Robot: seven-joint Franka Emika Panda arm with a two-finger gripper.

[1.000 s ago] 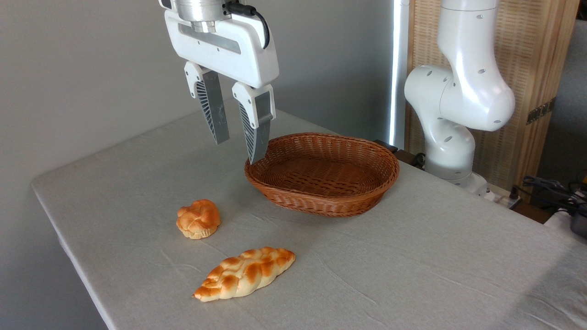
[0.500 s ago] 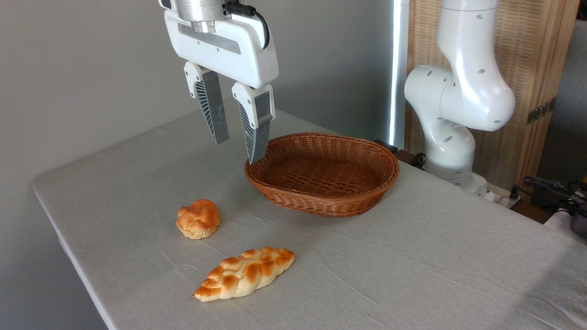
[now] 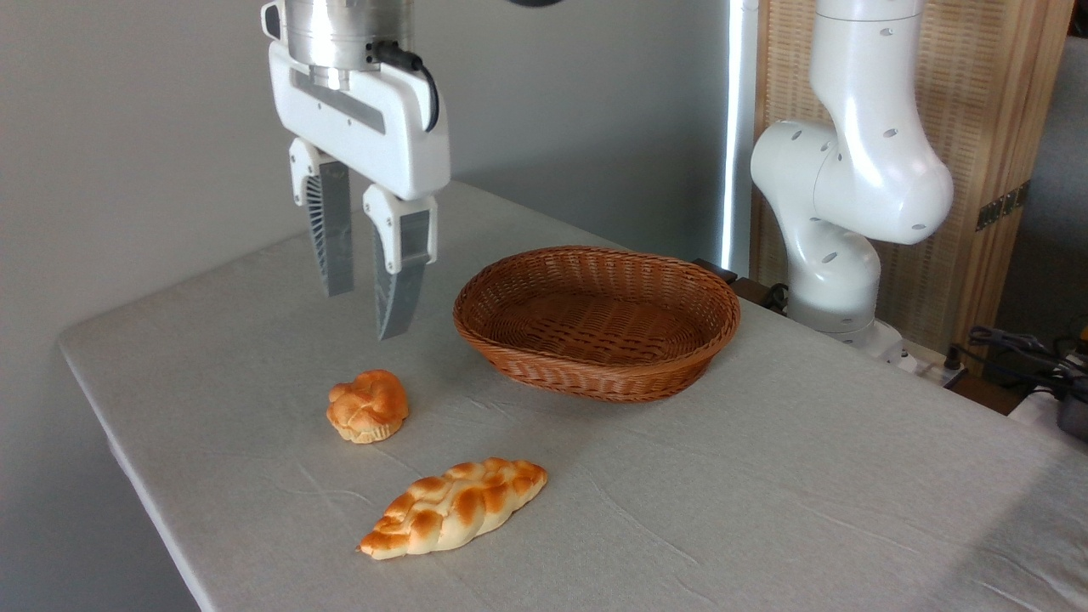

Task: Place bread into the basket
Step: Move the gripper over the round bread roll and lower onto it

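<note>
The bread [image 3: 367,405], a small round knotted bun with a golden-orange top, rests on the grey tablecloth at the left. My gripper [image 3: 364,314] hangs open in the air above and slightly behind the bun, with nothing between its grey ribbed fingers [image 3: 401,280]. To the right of the gripper stands the basket [image 3: 597,320], an oval reddish-brown wicker one with nothing in it.
A longer braided loaf [image 3: 455,507] lies in front of the bun, near the table's front-left edge. The white arm base [image 3: 837,204] stands behind the basket at the right. Cables lie at the far right edge [image 3: 1028,353].
The gripper has moved left and down, away from the basket's left rim to a spot above the bun. It stays open. The bun, loaf and basket have not moved.
</note>
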